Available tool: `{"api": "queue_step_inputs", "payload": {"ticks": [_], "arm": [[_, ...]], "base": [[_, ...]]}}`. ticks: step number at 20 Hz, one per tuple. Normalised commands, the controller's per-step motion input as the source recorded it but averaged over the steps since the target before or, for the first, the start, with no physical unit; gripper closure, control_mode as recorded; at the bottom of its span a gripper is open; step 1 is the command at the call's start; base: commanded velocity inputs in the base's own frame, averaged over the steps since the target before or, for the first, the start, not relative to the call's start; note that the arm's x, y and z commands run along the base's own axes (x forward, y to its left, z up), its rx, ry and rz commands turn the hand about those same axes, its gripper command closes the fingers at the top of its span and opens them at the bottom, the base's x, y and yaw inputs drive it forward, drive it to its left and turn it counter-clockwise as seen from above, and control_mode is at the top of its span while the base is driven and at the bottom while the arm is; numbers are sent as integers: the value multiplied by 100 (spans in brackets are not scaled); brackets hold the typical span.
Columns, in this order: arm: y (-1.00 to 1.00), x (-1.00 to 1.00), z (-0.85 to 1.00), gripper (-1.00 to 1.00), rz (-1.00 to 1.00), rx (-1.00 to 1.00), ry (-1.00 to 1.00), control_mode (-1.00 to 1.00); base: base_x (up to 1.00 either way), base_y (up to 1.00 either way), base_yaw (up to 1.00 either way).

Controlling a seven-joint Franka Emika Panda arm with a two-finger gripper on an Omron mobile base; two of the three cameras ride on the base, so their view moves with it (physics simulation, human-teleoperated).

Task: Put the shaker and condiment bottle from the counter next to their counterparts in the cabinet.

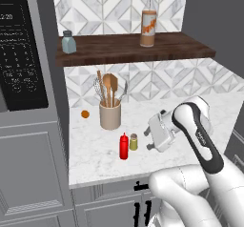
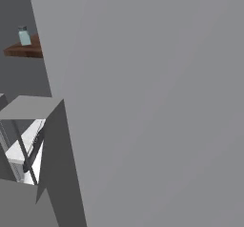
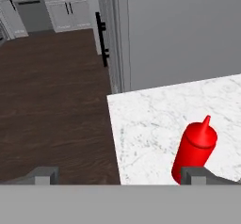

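Though half hidden, red condiment bottle (image 3: pixel 195 148).

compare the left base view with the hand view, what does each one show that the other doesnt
Left base view alone: the wooden shelf with a blue-grey shaker and a tall orange-labelled bottle, a utensil crock, a small orange thing, the yellow-green shaker and the microwave.

Hand view alone: the dark wood floor beyond the counter's edge, and distant grey cabinets.

Both: the red bottle upright on the marble counter, and the open gripper.
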Motion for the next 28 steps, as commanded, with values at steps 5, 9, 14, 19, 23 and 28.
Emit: {"api": "queue_step_inputs", "payload": {"ticks": [5,9,14,19,23,28], "arm": [[5,8,0,-100,3,0,0,-100],[0,23,0,-100,5,0,0,-100],[0,34,0,-100,5,0,0,-100],[0,32,0,-100,4,0,0,-100],[0,19,0,-100,4,0,0,-100],[0,12,-3,-100,2,0,0,-100]], "base": [[0,0,0],[0,0,0],[0,0,0],[0,0,0],[0,0,0],[0,0,0]]}}
